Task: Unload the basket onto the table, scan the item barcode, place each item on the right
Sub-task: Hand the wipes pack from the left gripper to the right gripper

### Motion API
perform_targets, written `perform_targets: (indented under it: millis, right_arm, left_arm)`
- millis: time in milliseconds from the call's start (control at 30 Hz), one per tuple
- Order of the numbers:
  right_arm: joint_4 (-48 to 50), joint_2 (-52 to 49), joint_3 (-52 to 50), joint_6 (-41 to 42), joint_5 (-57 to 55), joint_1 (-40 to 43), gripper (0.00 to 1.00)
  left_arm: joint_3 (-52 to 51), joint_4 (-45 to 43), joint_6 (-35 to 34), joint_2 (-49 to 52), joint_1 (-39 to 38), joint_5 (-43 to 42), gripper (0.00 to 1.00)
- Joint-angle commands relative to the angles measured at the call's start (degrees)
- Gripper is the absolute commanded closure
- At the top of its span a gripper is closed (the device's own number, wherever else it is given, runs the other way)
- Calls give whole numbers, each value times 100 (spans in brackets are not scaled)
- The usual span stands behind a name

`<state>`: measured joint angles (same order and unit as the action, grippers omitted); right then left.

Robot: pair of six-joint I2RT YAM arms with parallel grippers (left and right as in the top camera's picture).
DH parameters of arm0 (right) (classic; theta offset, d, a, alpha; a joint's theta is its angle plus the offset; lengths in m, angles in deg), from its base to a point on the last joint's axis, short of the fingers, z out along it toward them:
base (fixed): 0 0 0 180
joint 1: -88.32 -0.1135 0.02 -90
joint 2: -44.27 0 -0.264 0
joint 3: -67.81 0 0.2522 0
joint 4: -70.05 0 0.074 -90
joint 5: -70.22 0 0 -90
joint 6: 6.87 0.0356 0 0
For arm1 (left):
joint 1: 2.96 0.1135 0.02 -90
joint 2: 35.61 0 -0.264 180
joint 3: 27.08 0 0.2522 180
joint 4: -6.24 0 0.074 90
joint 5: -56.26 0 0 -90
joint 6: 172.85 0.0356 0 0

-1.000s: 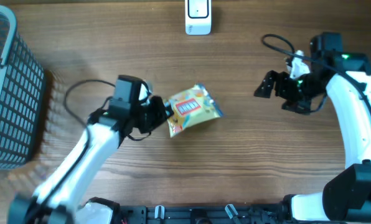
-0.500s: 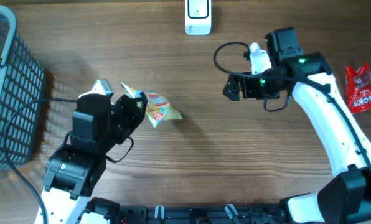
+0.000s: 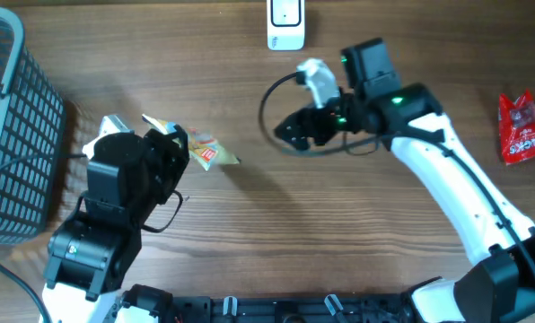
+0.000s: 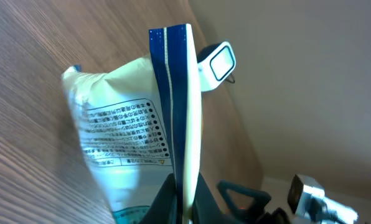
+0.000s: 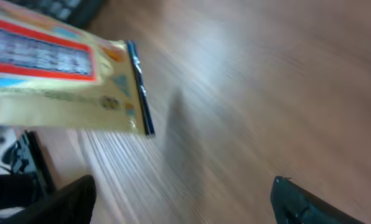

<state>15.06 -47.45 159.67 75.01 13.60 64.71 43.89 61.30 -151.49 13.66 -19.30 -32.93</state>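
Black and clamped shut, the left gripper (image 3: 176, 151) is pinching the bag (image 3: 206, 154) by one edge. The bag is sticking out of the jaws toward three o'clock and is throwing a shadow on the table (image 3: 276, 233) just at its four o'clock. Through the left wrist camera, the jaws are biting the foot of the bag's blue seam (image 4: 176, 93) at six o'clock in the picture. The seam is standing straight up toward twelve, and the white back with small print is bulging off toward nine.

Across from it, the right gripper (image 3: 290, 135) is reaching in from three o'clock with its jaws spread wide and nothing between them. It is pointing at the bag and is near it, with a strip of bare wood lying between the two. Its own camera is showing the two dark fingers (image 5: 55, 199) down in the bottom corners, far apart. The bag's yellow front with a red-bordered label is filling the ten o'clock corner, blurred. A black cable (image 3: 267, 103) is looping off the right wrist toward eleven o'clock.

Farther out, the white scanner (image 3: 285, 25) is sitting at the table's twelve o'clock edge, well apart from both arms. It is also showing past the seam in the left wrist view. A grey mesh basket (image 3: 7, 135) is standing at nine o'clock, behind the left arm, and a red packet (image 3: 523, 126) is lying at the three o'clock edge.
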Motion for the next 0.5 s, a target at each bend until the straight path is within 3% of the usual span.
perform_targets:
  millis: [0,200,333,467]
  right_arm:
    - [647,15,-31,-393,271,-505,13]
    - [1668,15,-332,-393,326,-999,14]
    - [2240,15,-566,-1091,1604,-1049,15]
    - [2774,15,-640,-1139,1733,-1051,14]
  left_arm:
    - [356,-48,-697,-76,125,144,96]
    - [813,-48,-1060,-76,284,162,96]
    - [1025,-28,-1436,-74,599,153,96]
    - [1025,-24,-1545,-74,807,-223,96]
